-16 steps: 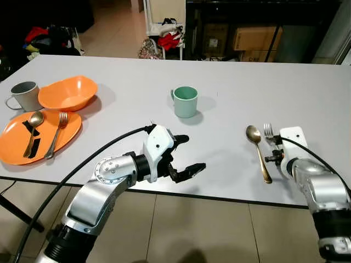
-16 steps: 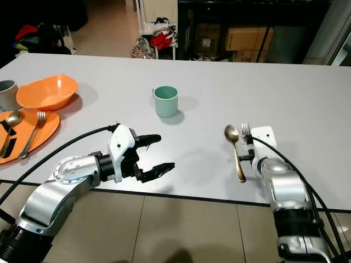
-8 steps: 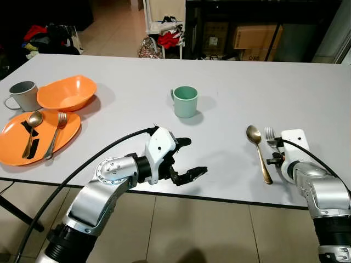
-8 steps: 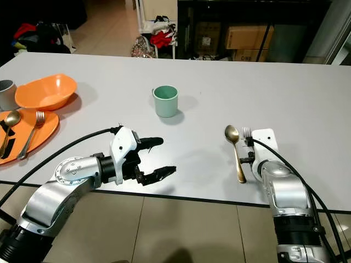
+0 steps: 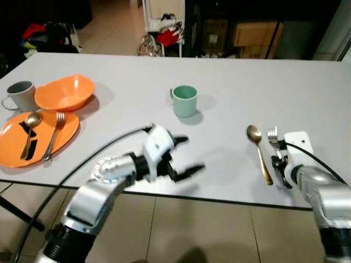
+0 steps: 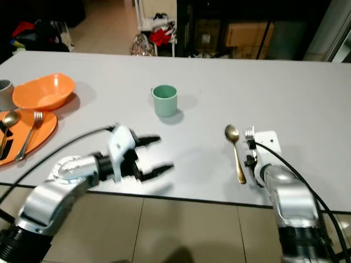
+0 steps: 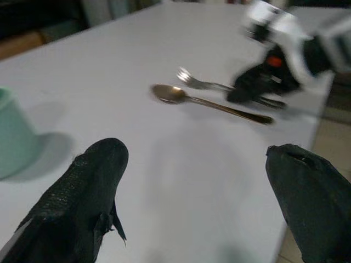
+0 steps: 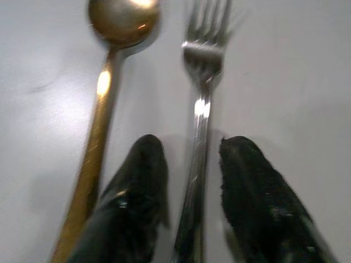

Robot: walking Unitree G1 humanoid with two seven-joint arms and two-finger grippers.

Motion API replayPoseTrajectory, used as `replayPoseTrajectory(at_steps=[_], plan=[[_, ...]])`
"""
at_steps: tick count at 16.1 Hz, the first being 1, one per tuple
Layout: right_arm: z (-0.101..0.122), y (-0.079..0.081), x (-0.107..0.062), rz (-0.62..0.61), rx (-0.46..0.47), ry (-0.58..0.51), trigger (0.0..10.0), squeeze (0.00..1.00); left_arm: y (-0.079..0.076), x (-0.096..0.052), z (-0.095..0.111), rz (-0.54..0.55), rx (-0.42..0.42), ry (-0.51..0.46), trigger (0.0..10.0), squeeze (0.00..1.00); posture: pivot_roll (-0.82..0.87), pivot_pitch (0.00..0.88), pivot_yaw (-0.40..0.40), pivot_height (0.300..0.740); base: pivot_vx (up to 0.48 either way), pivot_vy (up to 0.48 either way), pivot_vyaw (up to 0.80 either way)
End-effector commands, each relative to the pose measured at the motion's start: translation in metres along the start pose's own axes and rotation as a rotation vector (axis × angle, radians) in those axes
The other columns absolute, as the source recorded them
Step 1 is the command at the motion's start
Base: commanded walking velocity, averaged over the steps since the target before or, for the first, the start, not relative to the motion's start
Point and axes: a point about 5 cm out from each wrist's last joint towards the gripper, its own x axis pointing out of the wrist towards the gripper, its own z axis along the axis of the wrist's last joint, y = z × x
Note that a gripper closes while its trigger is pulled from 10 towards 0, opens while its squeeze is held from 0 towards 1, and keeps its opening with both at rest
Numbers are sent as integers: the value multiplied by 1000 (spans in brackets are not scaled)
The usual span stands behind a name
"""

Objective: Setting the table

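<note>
Right gripper [image 8: 189,181]: fingers parted, straddling the fork [image 8: 201,109] handle, not closed on it.
Fork: flat on table [image 5: 230,71], beside the spoon [image 5: 258,150].
Left gripper [image 5: 184,156]: wide open, empty, above the table's near edge.

bare table [image 5: 230,159] between mug [image 5: 185,101], spoon [image 5: 259,152]

home dining area | long white table [image 5: 307,82] | tiled floor [image 5: 197,230]

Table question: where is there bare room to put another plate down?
Bare: the stretch between the green cup and gold spoon, and the far side behind the cup. Crowded: the left end, with orange plate, orange bowl and grey mug.
</note>
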Motion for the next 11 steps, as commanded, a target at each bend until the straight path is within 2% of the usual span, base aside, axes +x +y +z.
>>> replayPoseTrajectory(at_steps=[1, 2, 3, 4, 5, 7, 9, 11], plan=[[13, -1, -11, -3, 9, -52, 10000, 1000, 6, -6, 11, 52, 9, -43, 10000, 0, -9, 0, 69, 740, 0, 0, 0], [34, -2, -32, -45, 15, -195, 10000, 1000, 12, -16, 20, 143, -3, -85, 10000, 0, -16, 0, 84, 740, 0, 0, 0], [43, 0, -43, -51, 30, -283, 10000, 1000, 16, -21, 23, 196, -8, -97, 10000, 0, -16, 0, 84, 740, 0, 0, 0], [47, 5, -48, -31, 20, -325, 10000, 1000, 21, -25, 26, 243, -11, -112, 10000, 0, -20, 0, 89, 740, 0, 0, 0], [53, 24, -65, 37, 22, -433, 10000, 1000, 31, -38, 31, 385, -18, -135, 10000, 0, -22, 0, 95, 740, 0, 0, 800], [45, 41, -67, 69, 66, -458, 10000, 1000, 30, -46, 25, 483, -4, -95, 10000, 0, -9, 0, 91, 740, 0, 0, 800], [41, 58, -67, 117, 99, -487, 10000, 1000, 35, -54, 10, 668, -30, -31, 10000, 0, 8, 0, 72, 740, 0, 0, 800], [40, 65, -67, 121, 70, -520, 10000, 1000, 31, -58, 1, 732, -21, 0, 10000, 0, 20, 0, 56, 740, 0, 0, 800]])
